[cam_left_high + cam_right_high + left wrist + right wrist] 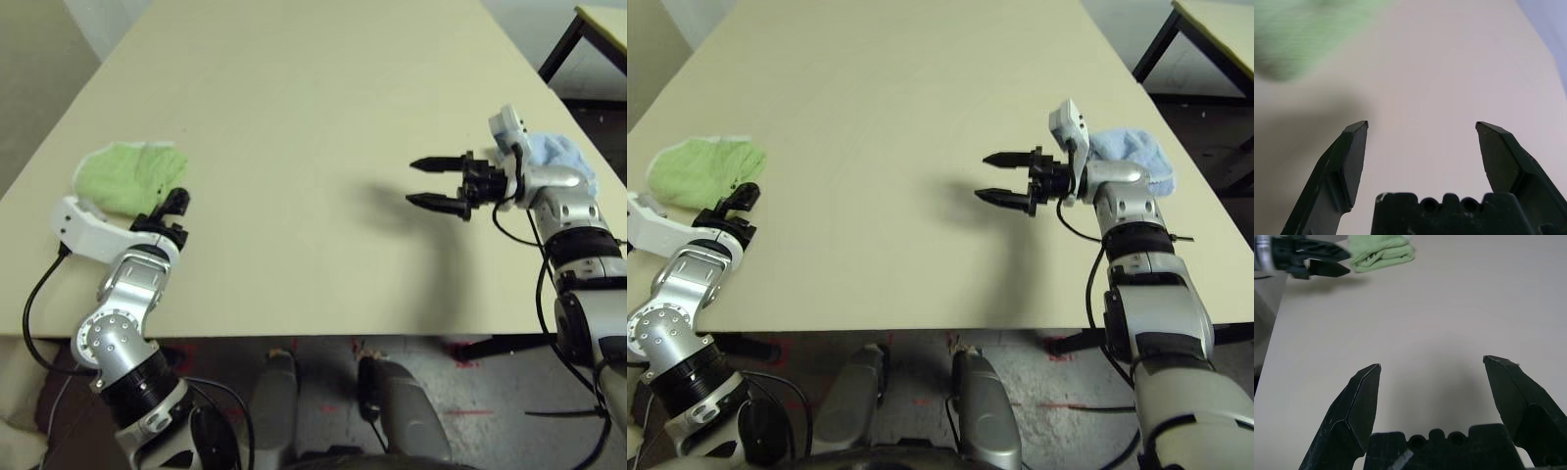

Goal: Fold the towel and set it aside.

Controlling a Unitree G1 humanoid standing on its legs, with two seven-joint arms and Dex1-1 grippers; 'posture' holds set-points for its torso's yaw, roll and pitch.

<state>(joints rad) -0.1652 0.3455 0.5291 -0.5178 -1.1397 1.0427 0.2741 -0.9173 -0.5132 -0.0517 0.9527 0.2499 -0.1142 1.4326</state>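
towel folded at the table's left edge, both grippers empty

the towel (129, 176) lies in a folded green bundle near the left edge of the table (294, 147). the left gripper (174, 211) sits just beside it, near the table's front edge, fingers spread apart and grasping nothing. the right gripper (438, 183) hovers over the right side of the table, pointing left toward the middle, fingers also spread wide and empty. a light blue cloth (560, 157) lies bunched behind the right wrist, near the table's right edge.
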